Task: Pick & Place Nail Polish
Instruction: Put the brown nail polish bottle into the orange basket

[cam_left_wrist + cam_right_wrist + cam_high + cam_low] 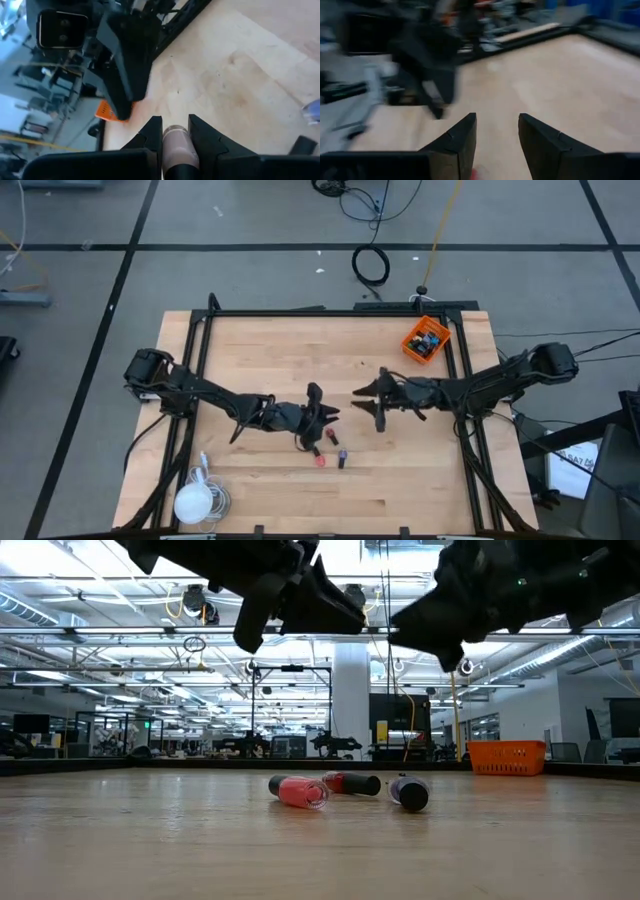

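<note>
Left gripper [175,132] fingers pinch pale nail polish bottle [177,147] raised above table [260,500]. We judge it light, rigid, slick glass; grip across body, not cap. Three more bottles [300,790] lie below fingers. Right gripper [497,135] fingers parted, empty. Held bottle's colour and cap unclear to us.

A pale wooden worktop [270,500] with a dark frame along its edges is carrying everything. Three small nail polish bottles are lying on their sides near its middle: a red-pink one [299,791], a darker red one [352,783] just behind it, and a purple one [408,791] close beside them. An orange bin [426,340] is sitting near a far corner, and a white lamp-like object [195,502] with its cord is resting at the near edge.
</note>
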You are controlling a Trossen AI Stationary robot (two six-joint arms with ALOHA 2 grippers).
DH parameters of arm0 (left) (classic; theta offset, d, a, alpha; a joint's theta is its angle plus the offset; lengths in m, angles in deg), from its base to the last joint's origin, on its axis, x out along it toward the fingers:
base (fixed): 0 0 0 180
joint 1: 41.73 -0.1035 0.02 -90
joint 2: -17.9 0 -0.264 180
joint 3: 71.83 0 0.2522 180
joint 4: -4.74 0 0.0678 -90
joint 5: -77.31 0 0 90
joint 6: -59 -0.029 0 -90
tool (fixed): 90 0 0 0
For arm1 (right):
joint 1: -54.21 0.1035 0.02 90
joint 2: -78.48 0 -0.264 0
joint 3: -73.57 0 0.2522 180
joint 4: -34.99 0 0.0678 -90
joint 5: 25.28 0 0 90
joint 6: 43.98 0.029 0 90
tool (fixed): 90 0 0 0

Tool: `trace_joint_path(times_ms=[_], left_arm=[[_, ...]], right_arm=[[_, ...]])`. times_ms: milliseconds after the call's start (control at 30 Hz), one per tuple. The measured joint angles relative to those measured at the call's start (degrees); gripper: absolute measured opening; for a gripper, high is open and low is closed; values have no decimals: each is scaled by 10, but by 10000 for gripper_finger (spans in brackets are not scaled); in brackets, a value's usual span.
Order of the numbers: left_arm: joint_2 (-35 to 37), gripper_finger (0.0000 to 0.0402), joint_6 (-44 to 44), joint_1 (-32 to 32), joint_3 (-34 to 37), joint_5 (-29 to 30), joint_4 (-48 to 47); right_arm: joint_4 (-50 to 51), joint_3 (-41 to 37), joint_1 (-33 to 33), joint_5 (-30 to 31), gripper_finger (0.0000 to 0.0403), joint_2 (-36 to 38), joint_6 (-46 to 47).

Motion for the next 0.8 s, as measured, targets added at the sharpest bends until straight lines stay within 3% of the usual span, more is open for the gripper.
trace_joint_path(times_ms=[200,467,800], left_arm=[[-1,56,-100,6,0,29,20],[0,53,-164,22,0,40,92],[0,53,-169,20,0,4,122]], right_arm=[[-137,0,-5,-69,160,-68,27],[-324,0,-16,-176,222,-149,45],[-351,24,-14,-188,227,-171,54]])
